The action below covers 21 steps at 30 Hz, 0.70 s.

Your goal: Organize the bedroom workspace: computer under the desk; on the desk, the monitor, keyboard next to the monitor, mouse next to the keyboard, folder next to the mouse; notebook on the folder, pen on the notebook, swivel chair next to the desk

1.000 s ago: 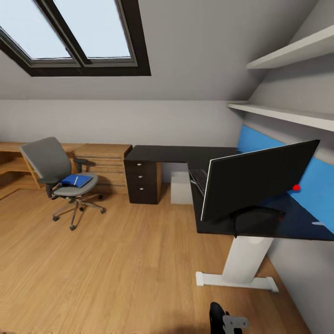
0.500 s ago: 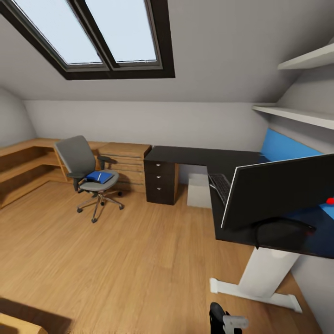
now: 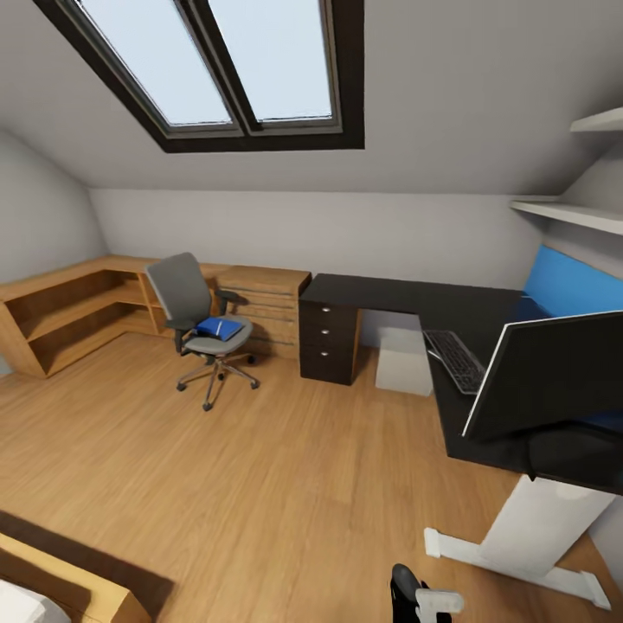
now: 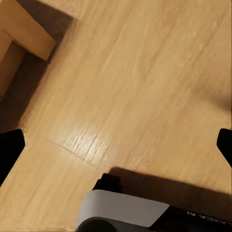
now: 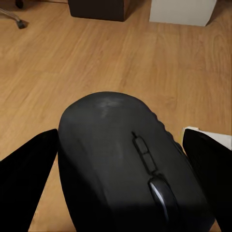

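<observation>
Mouse (image 5: 128, 164), black, smooth and rounded, sits clamped between the right gripper (image 5: 121, 179) fingers over bare plank floor, so the step in hand looks like carrying it to the desk (image 3: 484, 329) at two o'clock. Next comes setting it beside the flat, grey-keyed keyboard (image 3: 457, 359) near the thin monitor (image 3: 554, 372). Left gripper (image 4: 116, 150) fingers stand apart, holding nothing; the blue folder (image 3: 218, 328) waits on the padded chair (image 3: 197, 320) at eleven o'clock.

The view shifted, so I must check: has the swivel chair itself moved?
No. The swivel chair stands before the same wooden cabinet, left of the black drawers, as earlier; only the camera turned.
</observation>
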{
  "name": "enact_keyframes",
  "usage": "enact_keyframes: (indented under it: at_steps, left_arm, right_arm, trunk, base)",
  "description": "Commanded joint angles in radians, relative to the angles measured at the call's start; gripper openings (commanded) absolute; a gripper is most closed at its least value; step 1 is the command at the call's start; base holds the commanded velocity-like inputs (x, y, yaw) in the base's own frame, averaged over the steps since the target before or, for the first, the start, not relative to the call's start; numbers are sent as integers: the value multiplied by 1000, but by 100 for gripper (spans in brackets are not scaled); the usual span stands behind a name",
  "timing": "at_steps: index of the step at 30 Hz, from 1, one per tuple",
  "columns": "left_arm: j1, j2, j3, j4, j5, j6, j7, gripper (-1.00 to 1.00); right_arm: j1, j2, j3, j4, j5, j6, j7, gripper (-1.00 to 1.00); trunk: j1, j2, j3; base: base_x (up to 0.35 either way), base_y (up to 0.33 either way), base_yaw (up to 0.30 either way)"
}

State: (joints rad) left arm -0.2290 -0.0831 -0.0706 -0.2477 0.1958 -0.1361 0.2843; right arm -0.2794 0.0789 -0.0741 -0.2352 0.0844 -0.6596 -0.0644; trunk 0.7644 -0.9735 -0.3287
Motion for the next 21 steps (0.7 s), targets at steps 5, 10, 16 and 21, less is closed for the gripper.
enact_keyframes:
  at_steps: [5,10,16,21]
  left_arm:
    - [0,-1,-8,1,10,5,4,100]
    - [-1,-1,-8,1,10,6,4,100]
    - [-1,-2,-8,1,10,6,8,100]
    - [0,-2,-8,1,10,6,9,100]
  right_arm:
    - [-1,1,-7,0,9,-3,-3,-100]
    - [-1,1,-7,0,9,-3,-3,-100]
    - [-1,1,-7,0,9,-3,-3,-100]
    - [-1,0,-7,0,9,-3,-3,-100]
  trunk:
    - [-19,34,15]
    - [-38,69,30]
    - [-61,111,49]
    - [-81,146,65]
  base:
    - [135,285,2]
    - [251,239,0]
    - [265,234,0]
    - [268,233,0]
